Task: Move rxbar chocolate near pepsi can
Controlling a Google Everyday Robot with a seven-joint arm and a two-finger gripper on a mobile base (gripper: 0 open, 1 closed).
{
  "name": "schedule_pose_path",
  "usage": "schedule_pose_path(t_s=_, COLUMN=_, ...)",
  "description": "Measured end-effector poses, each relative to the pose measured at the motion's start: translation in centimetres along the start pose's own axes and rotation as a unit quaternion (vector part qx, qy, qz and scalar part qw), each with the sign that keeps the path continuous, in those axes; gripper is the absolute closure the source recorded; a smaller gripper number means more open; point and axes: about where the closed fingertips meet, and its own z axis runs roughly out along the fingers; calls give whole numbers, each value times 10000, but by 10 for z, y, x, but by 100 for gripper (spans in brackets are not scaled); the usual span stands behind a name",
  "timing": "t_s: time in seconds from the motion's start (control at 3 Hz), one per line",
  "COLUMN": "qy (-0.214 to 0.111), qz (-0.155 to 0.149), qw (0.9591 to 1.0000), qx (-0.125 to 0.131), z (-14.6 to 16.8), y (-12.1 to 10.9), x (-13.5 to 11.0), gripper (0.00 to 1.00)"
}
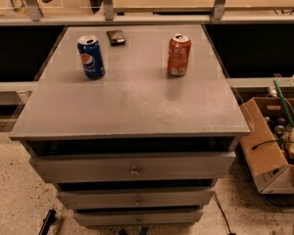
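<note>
The rxbar chocolate (116, 36) is a small flat dark bar lying at the far edge of the grey cabinet top (132, 106). The pepsi can (91, 57) stands upright, blue with the round logo, a short way in front and to the left of the bar, apart from it. My gripper is out of view; no part of it shows over the cabinet.
A red-orange soda can (179, 55) stands upright at the far right of the top. Drawers (133, 170) sit below the front edge. An open cardboard box (269, 151) with clutter stands on the floor at the right. A rail with posts (108, 4) runs behind the cabinet.
</note>
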Motion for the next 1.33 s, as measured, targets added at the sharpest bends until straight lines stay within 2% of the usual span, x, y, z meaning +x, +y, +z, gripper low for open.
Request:
schedule_pose_path(t_s=0.33, qy=-272, qz=-553, qw=9972, qx=418, z=9, y=-8, x=-8, gripper=0)
schedule_pose_path(t_s=0.67, qy=-570, qz=-759, qw=9936, qx=615, z=37, y=-14, x=-5, gripper=0)
schedule_pose_path(t_s=1.33, qy=-1481, qz=-1067, qw=9783, qx=977, z=57, y=-24, x=-30, gripper=0)
